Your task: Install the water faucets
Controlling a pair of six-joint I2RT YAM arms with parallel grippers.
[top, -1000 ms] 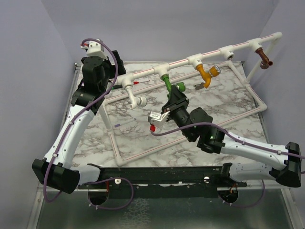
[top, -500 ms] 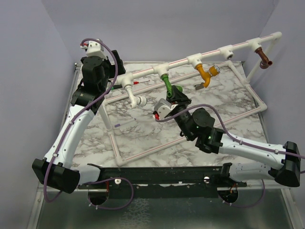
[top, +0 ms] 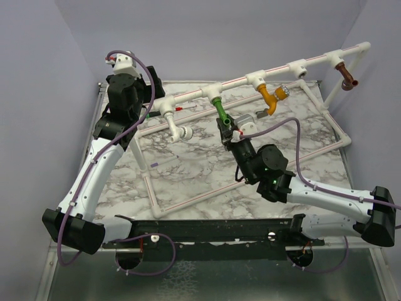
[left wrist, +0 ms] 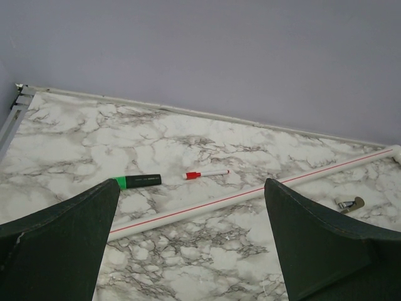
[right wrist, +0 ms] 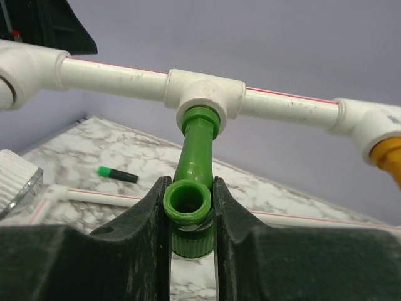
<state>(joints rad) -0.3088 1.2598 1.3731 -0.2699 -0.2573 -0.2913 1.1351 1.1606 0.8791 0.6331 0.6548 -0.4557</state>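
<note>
Plastic, rigid and light by my judgement: the green faucet (right wrist: pixel 194 147) is clenched at its spout mouth in my right pincer (right wrist: pixel 190 188), and its stem rises just above into the white tee (right wrist: pixel 203 94). That thick end suits gripping, though smooth plastic may slip. My left pincer (left wrist: pixel 191 182) hangs released, empty.

Bright, even, diffuse light from overhead. Only faint, soft-edged shadows on the marble desk (top: pixel 188 175). Sharp across the whole top view. Crisp on the green faucet (right wrist: pixel 194 141) in the right wrist view, dim and slightly soft on the close-up right end effector (right wrist: pixel 190 204); equally dark, featureless on the left end effector (left wrist: pixel 191 185)
</note>
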